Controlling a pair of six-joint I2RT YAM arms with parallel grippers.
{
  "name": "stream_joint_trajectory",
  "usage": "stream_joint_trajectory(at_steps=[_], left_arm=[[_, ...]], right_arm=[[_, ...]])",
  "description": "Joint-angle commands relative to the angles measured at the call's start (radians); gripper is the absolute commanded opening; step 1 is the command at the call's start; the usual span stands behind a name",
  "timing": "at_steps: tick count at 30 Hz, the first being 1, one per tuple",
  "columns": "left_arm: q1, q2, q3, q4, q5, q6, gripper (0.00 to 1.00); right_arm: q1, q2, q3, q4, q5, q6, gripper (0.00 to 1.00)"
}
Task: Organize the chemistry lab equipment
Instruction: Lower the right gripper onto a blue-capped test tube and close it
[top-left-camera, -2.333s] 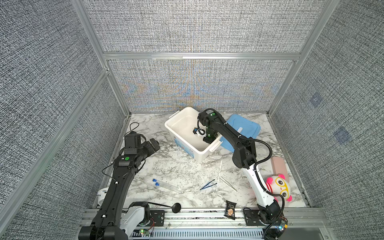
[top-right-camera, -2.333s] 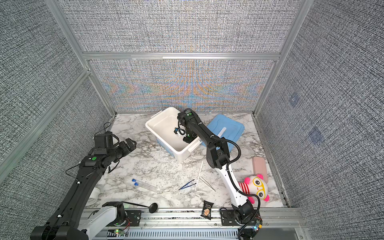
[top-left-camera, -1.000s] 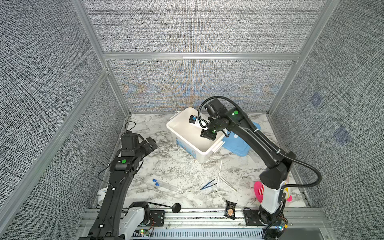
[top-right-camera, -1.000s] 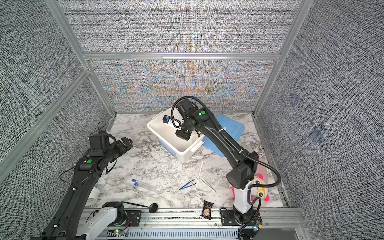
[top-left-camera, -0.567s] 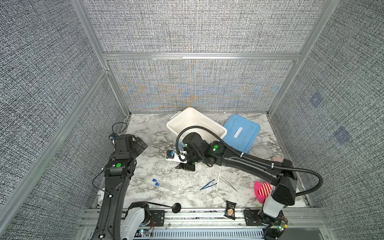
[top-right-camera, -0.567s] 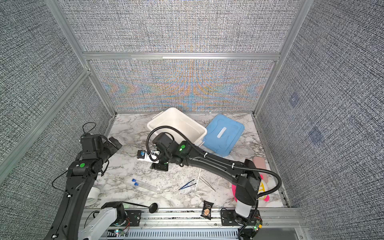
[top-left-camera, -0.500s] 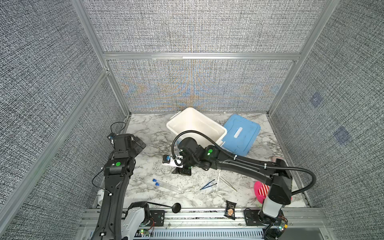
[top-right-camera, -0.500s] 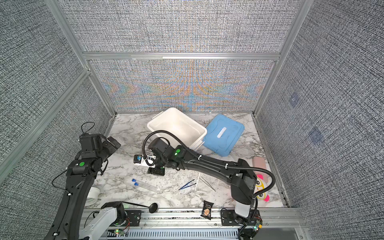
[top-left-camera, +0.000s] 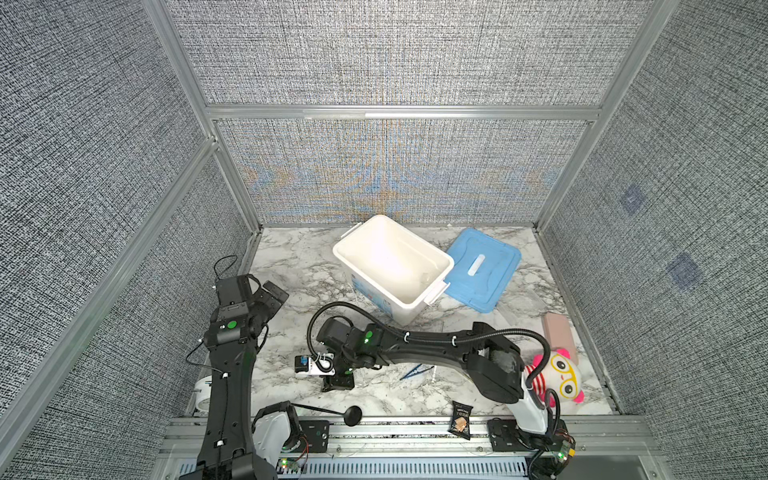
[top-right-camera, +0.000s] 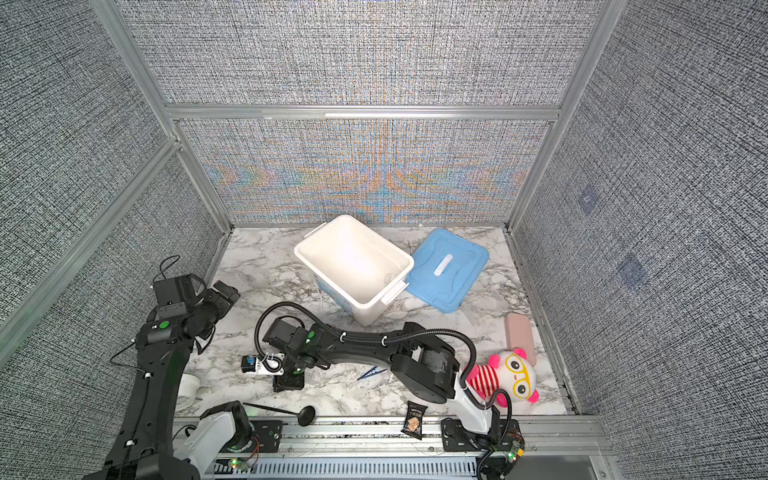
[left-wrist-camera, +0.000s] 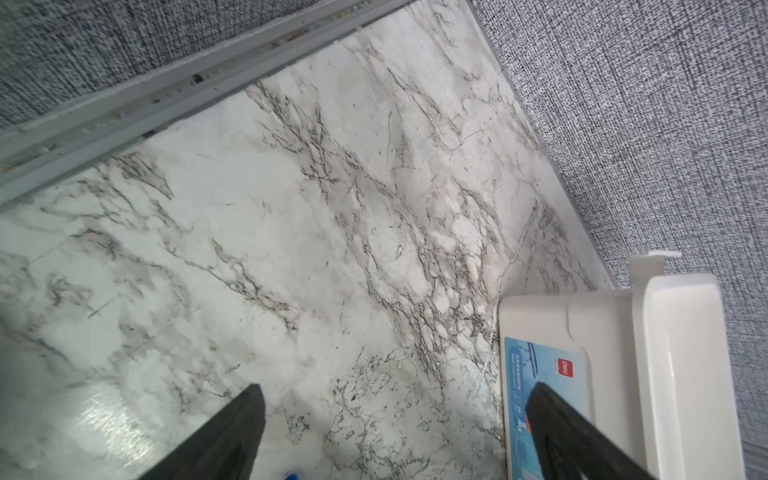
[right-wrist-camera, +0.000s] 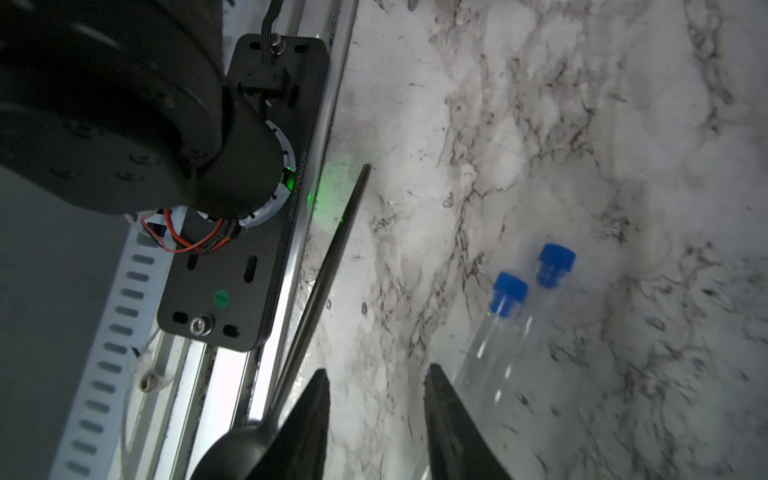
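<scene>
So, the right hand (right-wrist-camera: 377, 374) is reaching across the desk (top-left-camera: 291, 266) and hanging low near the front edge, left of the middle. Its fingers (right-wrist-camera: 451, 415) are sitting partly apart and gripping nothing, with just bare marble showing in the gap. The two clear blue-capped tubes (right-wrist-camera: 508, 293) are lying side by side on the desk just beside one finger, outside the gap, with their caps pointing away from the hand. A black spoon (right-wrist-camera: 328, 257) is lying along the front edge on the other side, its bowl right next to the other finger. In both top views the right arm is covering the tubes, so only the wrist view is showing them.

The left hand (left-wrist-camera: 395, 388) is hovering toward the left edge of the desk, fingers spread wide and holding nothing, near a corner of the white bin (top-left-camera: 376, 297).

The dark blue plastic tweezers (top-left-camera: 411, 371) are lying toward the front edge, right of the middle, just beside the right arm. The pale sliver next to them is, I think, the long thin white stick (top-left-camera: 433, 374), mostly covered by the arm.

The bin is standing open near the back edge, with the blue lid (top-left-camera: 484, 266) lying flat against its right side. The pink striped plush toy (top-left-camera: 557, 374) is sitting in the front right corner, and the small black snack packet (top-left-camera: 460, 419) is lying at the front edge.
</scene>
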Motion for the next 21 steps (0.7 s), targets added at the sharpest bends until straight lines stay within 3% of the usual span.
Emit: stream_joint_trajectory(at_steps=[1,4,21], left_arm=[[0.029,-0.004,0.002,0.026,0.092,-0.011,0.99],[0.061,-0.015,-0.003,0.022,0.125,-0.013,0.99],[0.119,-0.027,-0.014,0.016,0.142,0.022,0.99]], right_arm=[[-0.002,0.042,0.041,0.031,0.03,-0.019,0.37],[-0.003,0.068,0.066,0.039,0.096,0.005,0.37],[-0.009,0.175,0.134,0.038,0.092,0.044,0.37]])
